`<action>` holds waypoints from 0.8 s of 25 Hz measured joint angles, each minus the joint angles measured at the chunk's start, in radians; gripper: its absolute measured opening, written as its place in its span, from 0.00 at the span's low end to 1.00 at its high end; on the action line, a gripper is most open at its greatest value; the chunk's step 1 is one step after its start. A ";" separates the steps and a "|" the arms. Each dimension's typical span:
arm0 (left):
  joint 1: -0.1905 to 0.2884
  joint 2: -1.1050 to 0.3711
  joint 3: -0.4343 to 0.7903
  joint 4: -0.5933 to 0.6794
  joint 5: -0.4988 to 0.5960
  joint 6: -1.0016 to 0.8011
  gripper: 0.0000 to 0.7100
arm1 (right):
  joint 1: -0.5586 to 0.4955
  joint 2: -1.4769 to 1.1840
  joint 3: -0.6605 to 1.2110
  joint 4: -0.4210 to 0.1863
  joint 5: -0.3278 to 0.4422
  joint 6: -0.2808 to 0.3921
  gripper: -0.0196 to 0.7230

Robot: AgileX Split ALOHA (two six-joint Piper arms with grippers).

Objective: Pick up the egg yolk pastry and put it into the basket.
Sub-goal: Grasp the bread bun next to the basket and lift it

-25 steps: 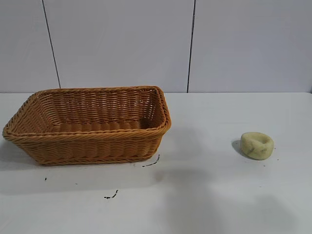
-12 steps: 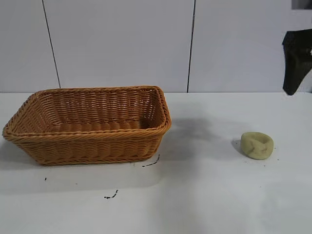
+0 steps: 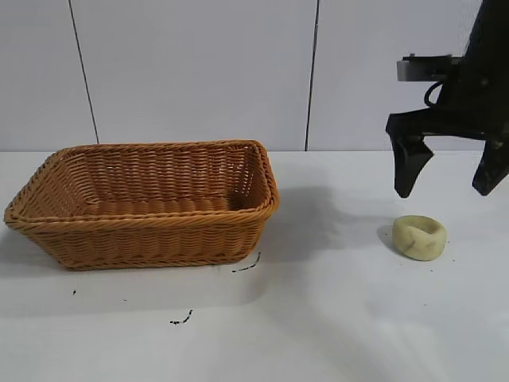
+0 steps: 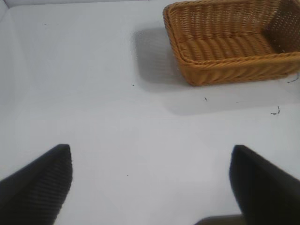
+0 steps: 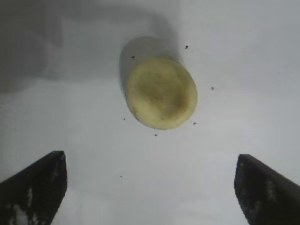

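The egg yolk pastry [image 3: 419,237] is a small pale yellow round lump with a dented top, lying on the white table at the right. It also shows in the right wrist view [image 5: 161,93]. My right gripper [image 3: 449,188] hangs open a little above and in front of the pastry, its two black fingers spread wide and empty [image 5: 150,187]. The wicker basket [image 3: 143,203] stands empty at the left and shows in the left wrist view [image 4: 232,40]. My left gripper [image 4: 150,185] is open and empty, far from the basket; it does not show in the exterior view.
The white table [image 3: 318,318] carries a few small dark marks [image 3: 181,320] in front of the basket. A white panelled wall [image 3: 199,72] stands behind the table.
My right arm has come into the exterior view from the upper right and moved down and left, to just above the pastry. The pastry and basket have not moved.
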 joint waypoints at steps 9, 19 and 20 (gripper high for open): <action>0.000 0.000 0.000 0.000 0.000 0.000 0.98 | -0.002 0.137 -0.001 -0.021 -0.099 0.020 0.96; 0.000 0.000 0.000 0.000 0.000 0.000 0.98 | -0.002 0.169 -0.004 -0.017 -0.125 0.022 0.95; 0.000 0.000 0.000 0.000 0.000 0.000 0.98 | -0.002 0.169 -0.004 -0.017 -0.125 0.022 0.90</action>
